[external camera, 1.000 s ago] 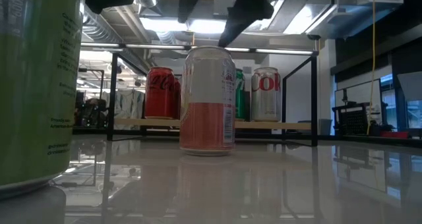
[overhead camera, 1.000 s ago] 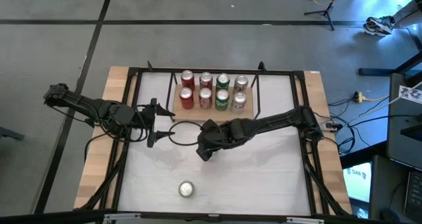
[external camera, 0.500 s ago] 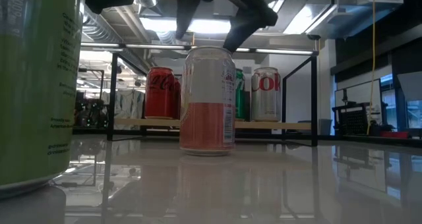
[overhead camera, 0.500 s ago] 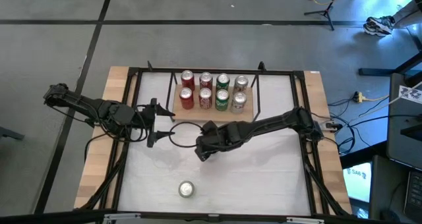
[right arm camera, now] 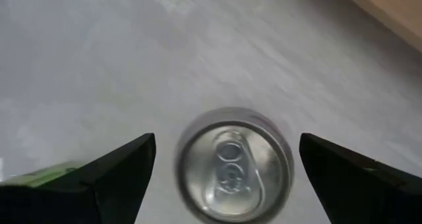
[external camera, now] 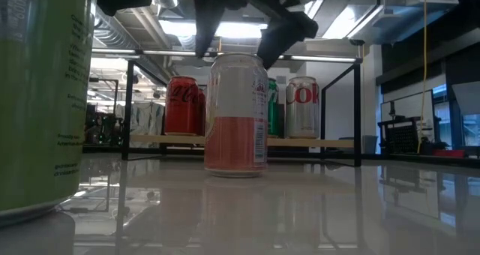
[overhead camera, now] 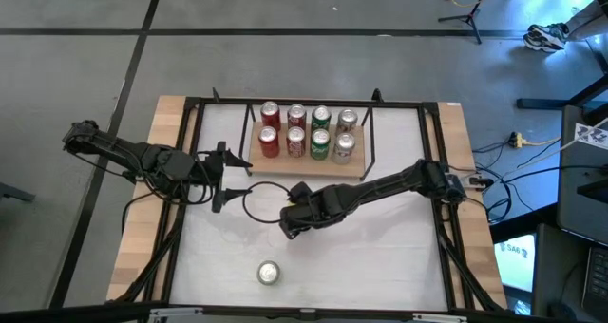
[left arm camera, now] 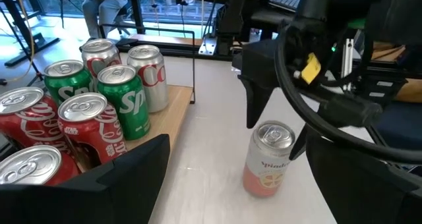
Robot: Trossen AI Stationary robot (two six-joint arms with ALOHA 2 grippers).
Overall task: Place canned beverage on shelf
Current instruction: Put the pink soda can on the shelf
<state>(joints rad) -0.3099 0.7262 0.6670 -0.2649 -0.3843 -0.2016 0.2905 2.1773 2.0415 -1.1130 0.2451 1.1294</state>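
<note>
1. A white-topped table (overhead camera: pixel 380 256) with wooden side strips is seen from above, with two dark robot arms reaching over it.
2. At the far middle of the table stands the shelf (overhead camera: pixel 353 167), a low light-wood board in a thin black wire frame.
3. Eight upright drink cans stand on the shelf in two rows of four: red cola cans (overhead camera: pixel 270 144) toward the left arm's side, then green soda cans (overhead camera: pixel 320 142), then silver cans (overhead camera: pixel 344 147) at the right end.
4. A pale can with a pink-orange lower band (external camera: pixel 235 114) stands upright on the bare tabletop, in front of the shelf and apart from it. In the overhead view the right arm covers it.
5. The right gripper (external camera: pixel 235 41) hangs directly above this can, pointing down. Its two dark fingers (right arm camera: pixel 109 174) are spread wide, one on each side of the can's silver top (right arm camera: pixel 232 163), and they do not touch it. Nothing is held.
6. The left gripper (overhead camera: pixel 220 177) hovers at the left side of the table, near the shelf's left end. Its fingers are apart and empty.
7. A second can with a silver top (overhead camera: pixel 269 273) stands alone near the front edge of the table, well apart from the shelf. In the low view it looms large and green (external camera: pixel 41 97) right beside the camera.
</note>
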